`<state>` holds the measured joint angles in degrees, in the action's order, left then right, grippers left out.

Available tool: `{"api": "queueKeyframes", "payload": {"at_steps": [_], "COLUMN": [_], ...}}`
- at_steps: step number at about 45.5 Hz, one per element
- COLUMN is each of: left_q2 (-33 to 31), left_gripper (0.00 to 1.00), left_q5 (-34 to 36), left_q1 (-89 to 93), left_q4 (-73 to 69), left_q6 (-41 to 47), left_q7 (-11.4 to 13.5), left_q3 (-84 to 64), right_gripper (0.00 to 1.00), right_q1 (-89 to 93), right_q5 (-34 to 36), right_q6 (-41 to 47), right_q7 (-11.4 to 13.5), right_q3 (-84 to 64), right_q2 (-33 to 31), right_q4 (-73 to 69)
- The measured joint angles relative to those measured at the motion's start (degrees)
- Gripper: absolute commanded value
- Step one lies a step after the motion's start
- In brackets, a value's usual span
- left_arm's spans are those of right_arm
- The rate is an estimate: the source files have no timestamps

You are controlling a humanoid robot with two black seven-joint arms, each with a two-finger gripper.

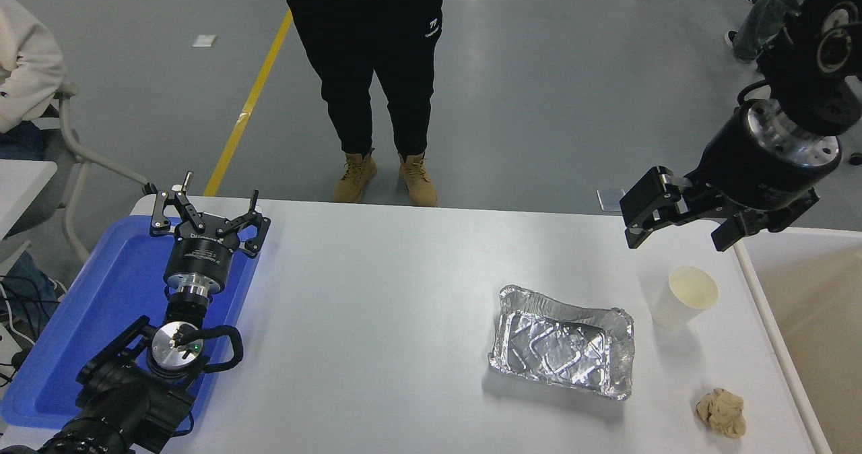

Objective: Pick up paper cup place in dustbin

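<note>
Right gripper fingers spread wide, empty, above upright paper cup; cup unmarked; gripper lettering on left gripper illegible

The paper cup stands upright on the white tabletop, near its right edge, just right of the crinkled foil tray. A crumpled tan paper wad lies nearer the camera. The right gripper hangs above and beyond the cup, jaws spread wide, touching nothing. The cream dustbin sits beside the tabletop's right edge. The left gripper rests over the blue tray, jaws apart.
</note>
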<state>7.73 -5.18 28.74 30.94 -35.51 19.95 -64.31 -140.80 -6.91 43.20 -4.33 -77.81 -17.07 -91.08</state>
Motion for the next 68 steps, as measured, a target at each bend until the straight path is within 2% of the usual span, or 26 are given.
{"api": "queueKeyframes", "payload": {"at_steps": [17, 35, 49, 68], "left_q2": [0.0, 0.0, 0.0, 0.0], "left_gripper": [1.00, 1.00, 1.00, 1.00], "left_q5": [0.0, 0.0, 0.0, 0.0], "left_q1": [0.0, 0.0, 0.0, 0.0], "left_q4": [0.0, 0.0, 0.0, 0.0], "left_q6": [0.0, 0.0, 0.0, 0.0], "left_q7": [0.0, 0.0, 0.0, 0.0], "left_q3": [0.0, 0.0, 0.0, 0.0], "right_gripper": [1.00, 1.00, 1.00, 0.98], "right_q1": [9.7, 27.4, 42.1, 55.1], "right_q5": [-12.3, -26.8, -32.6, -34.7], "right_q6": [-6.6, -16.2, -20.3, -22.7], "right_q7": [-0.1, -0.2, -0.3, -0.3], "right_q3": [1.0, 6.1, 10.9, 17.0], "right_q2": [-5.0, -10.5, -12.0, -12.2], "right_q4": [4.5, 18.1, 30.2, 39.7]}}
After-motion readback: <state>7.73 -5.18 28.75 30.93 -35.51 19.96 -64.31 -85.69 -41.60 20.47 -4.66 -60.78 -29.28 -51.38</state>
